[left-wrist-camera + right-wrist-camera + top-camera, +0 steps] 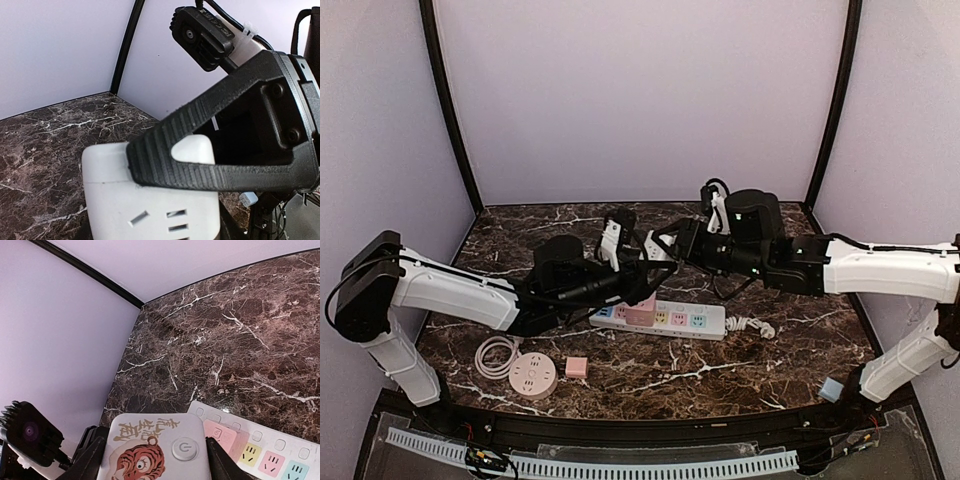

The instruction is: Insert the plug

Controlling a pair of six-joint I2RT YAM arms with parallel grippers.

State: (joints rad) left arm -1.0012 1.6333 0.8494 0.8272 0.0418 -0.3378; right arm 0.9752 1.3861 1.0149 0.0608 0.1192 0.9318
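Observation:
A white cube adapter [150, 440] with a tiger picture and a power button sits between the fingers of my right gripper [157, 462], which is shut on it above the table. In the left wrist view the same adapter [140, 200] shows its socket face, with a ribbed black finger [200, 165] of the right gripper across it. My left gripper [638, 272] meets the right gripper [667, 250] over the power strip [705, 322]. The left gripper's own fingers just show at the bottom edge of the left wrist view. The strip [272, 460] has coloured sockets and a pink plug [222, 435] at its left end.
A round pink socket [532, 376] with a coiled white cable [497, 355] and a small pink cube [576, 367] lie at the front left. A bundled white cable [760, 327] lies right of the strip. A light blue block [831, 389] sits by the right arm's base.

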